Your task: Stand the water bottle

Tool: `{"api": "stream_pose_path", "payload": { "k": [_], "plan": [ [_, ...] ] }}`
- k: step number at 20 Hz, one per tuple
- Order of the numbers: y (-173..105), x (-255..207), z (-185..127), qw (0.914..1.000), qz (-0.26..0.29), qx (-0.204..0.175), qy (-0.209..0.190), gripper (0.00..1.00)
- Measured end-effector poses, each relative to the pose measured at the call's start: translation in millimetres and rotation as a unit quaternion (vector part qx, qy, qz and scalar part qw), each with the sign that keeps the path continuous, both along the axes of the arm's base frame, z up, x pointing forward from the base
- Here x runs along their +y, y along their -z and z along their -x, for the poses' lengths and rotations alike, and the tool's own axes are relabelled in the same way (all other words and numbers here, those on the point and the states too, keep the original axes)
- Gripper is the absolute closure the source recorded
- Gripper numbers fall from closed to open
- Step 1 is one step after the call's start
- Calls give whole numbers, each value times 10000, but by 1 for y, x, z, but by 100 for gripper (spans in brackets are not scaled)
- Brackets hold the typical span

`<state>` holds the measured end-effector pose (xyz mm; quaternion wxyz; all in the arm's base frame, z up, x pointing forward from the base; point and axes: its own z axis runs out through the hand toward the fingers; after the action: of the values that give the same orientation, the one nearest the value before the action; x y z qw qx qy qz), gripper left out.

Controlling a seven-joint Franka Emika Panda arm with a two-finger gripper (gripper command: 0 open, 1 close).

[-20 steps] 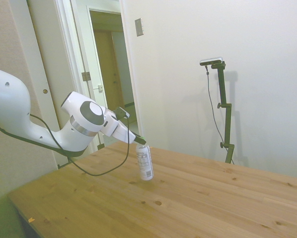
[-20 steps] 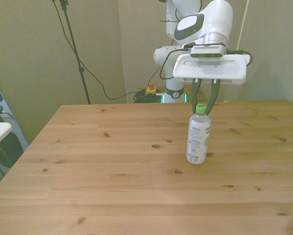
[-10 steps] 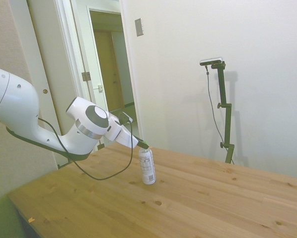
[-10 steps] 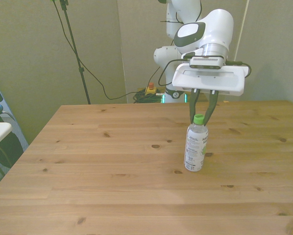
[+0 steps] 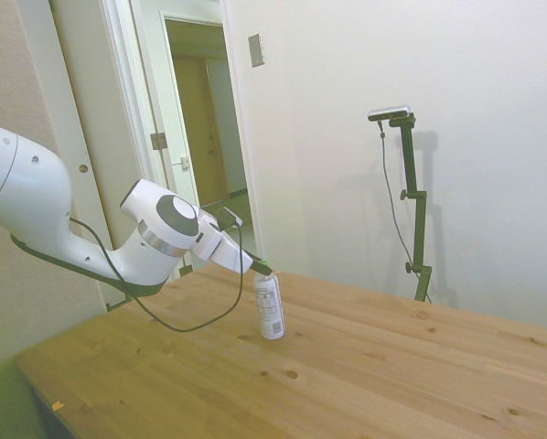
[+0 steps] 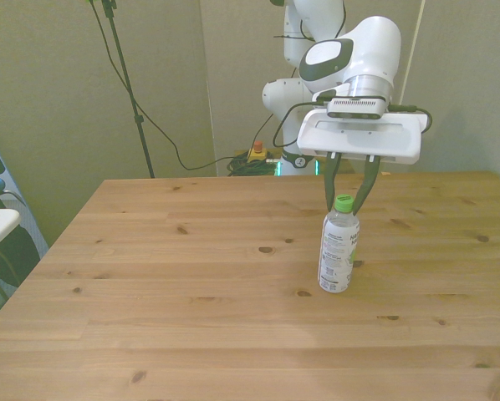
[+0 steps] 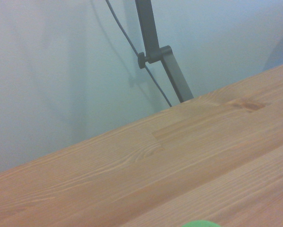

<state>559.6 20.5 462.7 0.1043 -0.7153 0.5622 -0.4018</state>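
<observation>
Water bottle [image 6: 339, 247]: small clear plastic bottle, white label with dark print; stands on its base on the worktop, close to upright, with a slight lean visible in both the side view and the front view.
Contents: the clear body shows no readable fill level; cannot tell.
Green cap [image 6: 344, 202]: screwed on at the top; a sliver of it also shows at the margin of the wrist view [image 7: 200, 223].
Position: on the worktop [image 6: 191, 292], toward the front view's right of centre, roughly midway between the far and near edges.
Gripper [image 6: 350, 200]: directly above the bottle, its two dark fingers [image 6: 329, 185] spread and standing on either side of the cap; a gap shows between the fingers and the cap, so it is parted and not clamped on the bottle.
Arm: in the side view the white wrist slopes down toward the bottle top [image 5: 266, 277].
Edges: bottle well apart from every worktop edge in view.
Open room: bare wood on all sides of the bottle, the widest stretch toward the front view's left.
Cable [image 5: 196, 315]: dark loop hanging under the wrist, above the worktop.
</observation>
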Motion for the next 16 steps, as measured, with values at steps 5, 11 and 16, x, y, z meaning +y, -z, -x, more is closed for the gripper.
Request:
{"api": "stream_pose_path", "payload": {
  "k": [5,11,16],
  "plan": [
    [-1,1,2,10000,0,22,-40,0],
    [-30,10,18,9993,-147,65,-342,0],
    [-61,18,47,9950,-459,270,-845,0]
  ]
}}
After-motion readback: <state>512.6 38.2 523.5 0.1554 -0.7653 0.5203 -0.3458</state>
